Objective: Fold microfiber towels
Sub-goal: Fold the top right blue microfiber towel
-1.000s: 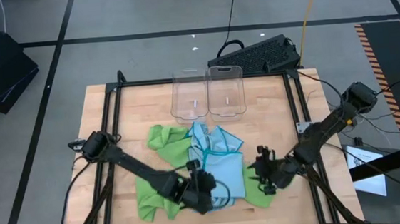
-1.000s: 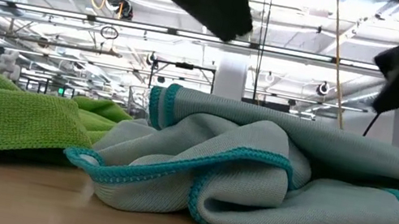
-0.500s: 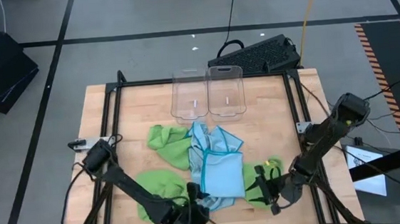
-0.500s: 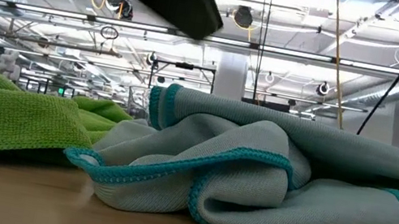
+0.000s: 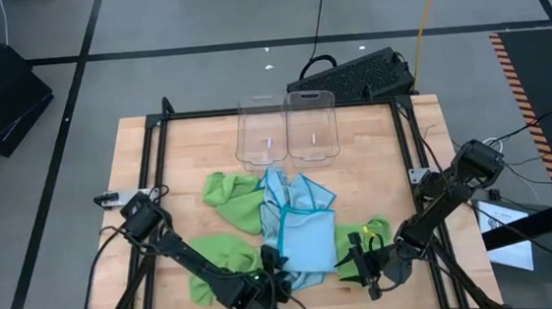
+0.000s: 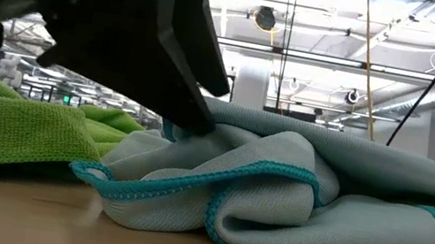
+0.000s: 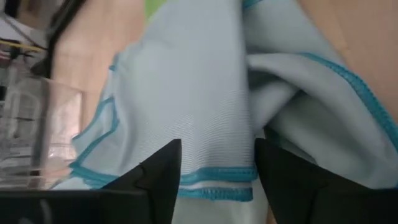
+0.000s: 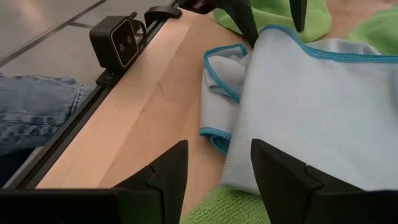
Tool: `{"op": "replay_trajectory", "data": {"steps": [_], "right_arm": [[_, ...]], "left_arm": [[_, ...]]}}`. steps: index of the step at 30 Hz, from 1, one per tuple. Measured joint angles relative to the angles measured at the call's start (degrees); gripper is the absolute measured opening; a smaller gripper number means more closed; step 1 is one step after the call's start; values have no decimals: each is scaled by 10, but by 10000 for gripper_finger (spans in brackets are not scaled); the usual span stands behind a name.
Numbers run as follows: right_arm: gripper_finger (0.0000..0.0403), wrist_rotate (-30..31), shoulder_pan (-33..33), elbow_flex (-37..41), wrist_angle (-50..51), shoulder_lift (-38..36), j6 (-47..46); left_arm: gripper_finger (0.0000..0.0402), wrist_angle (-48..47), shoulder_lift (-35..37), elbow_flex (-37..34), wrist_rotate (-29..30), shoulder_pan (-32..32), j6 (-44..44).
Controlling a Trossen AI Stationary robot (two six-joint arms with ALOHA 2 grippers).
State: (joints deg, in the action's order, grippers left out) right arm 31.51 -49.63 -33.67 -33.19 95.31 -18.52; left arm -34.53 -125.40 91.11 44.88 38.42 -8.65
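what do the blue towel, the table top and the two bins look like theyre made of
Blue towel: soft woven cloth, matte, fine ribbed weave with a stitched teal edge.
Table top: pale wood, visible grain, probably plywood.
Bins: clear rigid plastic, see-through and glossy.

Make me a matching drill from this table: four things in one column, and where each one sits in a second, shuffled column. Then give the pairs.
Things:
1. light blue towel
2. clear bins
3. left claw
4. right claw

Places:
A. far side of the table, side by side
B. near edge, at the blue towel's left corner
C. middle of the table, between green towels
D. near edge, over the green towel on the right

Pairs: 1-C, 2-A, 3-B, 4-D
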Motion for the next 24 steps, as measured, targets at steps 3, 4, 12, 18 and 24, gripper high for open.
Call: {"op": "replay_trajectory", "data": {"steps": [3,4,12,18,24], "right_arm": [[169,0,0,0,0,0,2],[169,0,0,0,0,0,1],[169,30,-7,0,2,0,-2],[172,45,-29,0,9,0,-3],[204,61,-40,-2,10,0,-1]], "left_arm": [[181,-11,0,0,-32,-7,6],[172,-17,0,0,-34,-9,3],[82,-24,0,0,-32,-11,-20],[11,-30,6,0,-52,-15,-63],[30,-31,16,0,-77,-22,-84]]}}
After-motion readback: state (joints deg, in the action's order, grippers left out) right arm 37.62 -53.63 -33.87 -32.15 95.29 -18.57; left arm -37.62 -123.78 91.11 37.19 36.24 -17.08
